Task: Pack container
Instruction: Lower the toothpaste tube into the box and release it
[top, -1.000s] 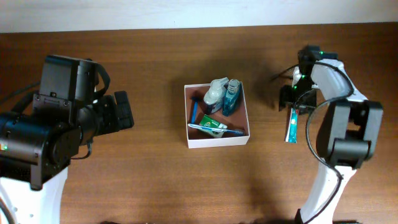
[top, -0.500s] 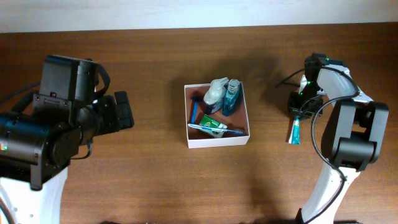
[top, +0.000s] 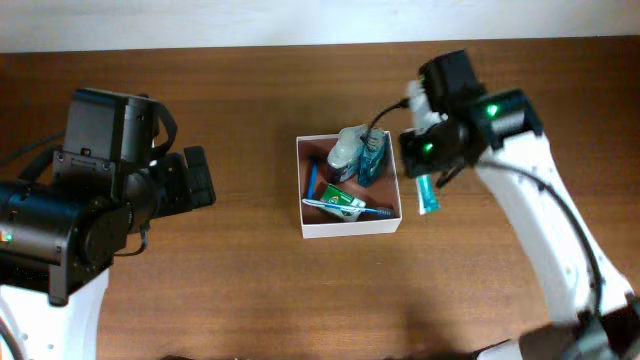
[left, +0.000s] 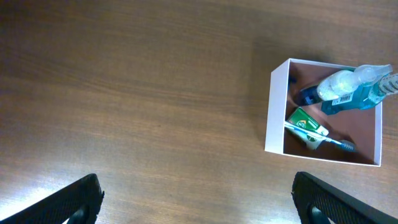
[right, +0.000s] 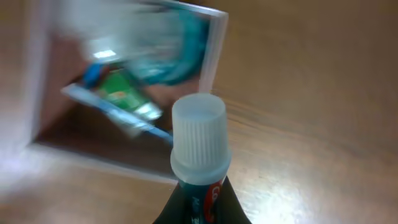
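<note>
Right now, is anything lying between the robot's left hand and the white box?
No. In the left wrist view, only bare wooden table stretches between the open left hand and the box.

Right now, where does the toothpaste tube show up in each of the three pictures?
Overhead: the toothpaste tube is right of centre, beside the right wall of the white box.
Left wrist: not in it.
Right wrist: bottom centre, its white cap towards the camera.
Shared landmark: the white box, in all three.
</note>
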